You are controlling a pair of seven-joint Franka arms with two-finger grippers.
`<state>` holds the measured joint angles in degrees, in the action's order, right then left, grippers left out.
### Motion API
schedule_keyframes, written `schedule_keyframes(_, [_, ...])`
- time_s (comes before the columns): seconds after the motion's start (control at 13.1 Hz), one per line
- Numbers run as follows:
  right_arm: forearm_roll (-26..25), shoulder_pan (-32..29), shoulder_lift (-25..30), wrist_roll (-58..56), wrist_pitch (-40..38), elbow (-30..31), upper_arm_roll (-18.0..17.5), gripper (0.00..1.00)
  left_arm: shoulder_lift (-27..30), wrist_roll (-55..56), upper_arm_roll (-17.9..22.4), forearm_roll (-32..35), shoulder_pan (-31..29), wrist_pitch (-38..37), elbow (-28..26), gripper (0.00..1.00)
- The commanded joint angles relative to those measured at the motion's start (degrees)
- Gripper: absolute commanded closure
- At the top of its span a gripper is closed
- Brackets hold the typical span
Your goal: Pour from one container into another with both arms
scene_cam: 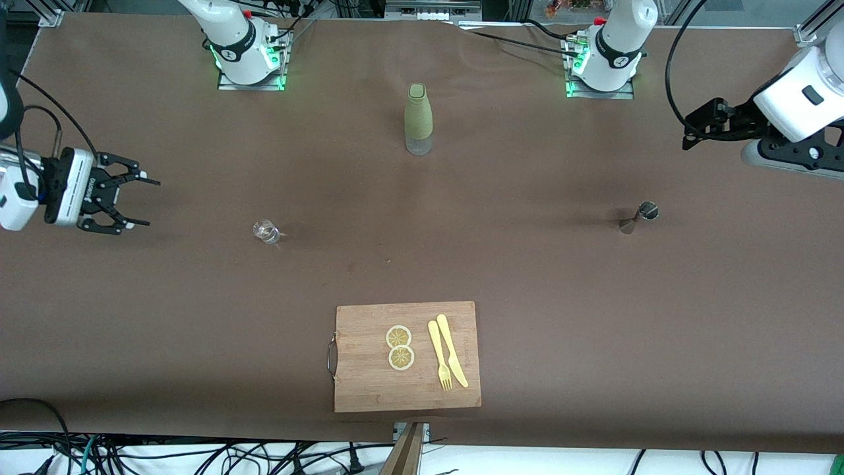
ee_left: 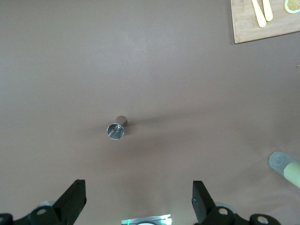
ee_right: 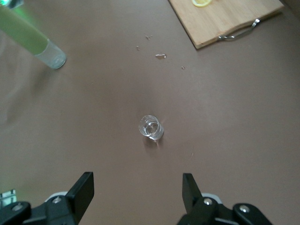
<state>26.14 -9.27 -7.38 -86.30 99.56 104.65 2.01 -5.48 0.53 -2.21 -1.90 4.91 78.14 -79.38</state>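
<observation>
Tipping threatens the narrow metal jigger (scene_cam: 638, 217) and small glass (scene_cam: 266, 231) if the left gripper (ee_left: 136, 201) or right gripper (ee_right: 136, 194), both spread wide and empty, closes off-centre

We look down past the right gripper (ee_right: 136, 194), whose two black fingers (ee_right: 82, 190) stand wide apart above the brown table (ee_right: 234, 131). Between them and a little ahead, a small clear glass (ee_right: 151, 127) stands upright on the cloth, untouched. Well apart from it stands a bottle (ee_right: 28, 40) with a green sleeve and a clear base. A wooden cutting board (ee_right: 225, 16) with a metal handle (ee_right: 240, 30) lies at the table's edge of our view, a lemon slice (ee_right: 201, 3) partly visible on it. A few small specks (ee_right: 160, 56) dot the cloth between board and bottle.
</observation>
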Motion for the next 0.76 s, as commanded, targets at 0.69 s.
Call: schedule_keyframes(0.69, [-22.8,12.0,11.2,58.2,-8.8,-5.4,1.2,0.01,-1.1,-1.6,0.0,1.1,-2.2,2.4,-0.5,0.0])
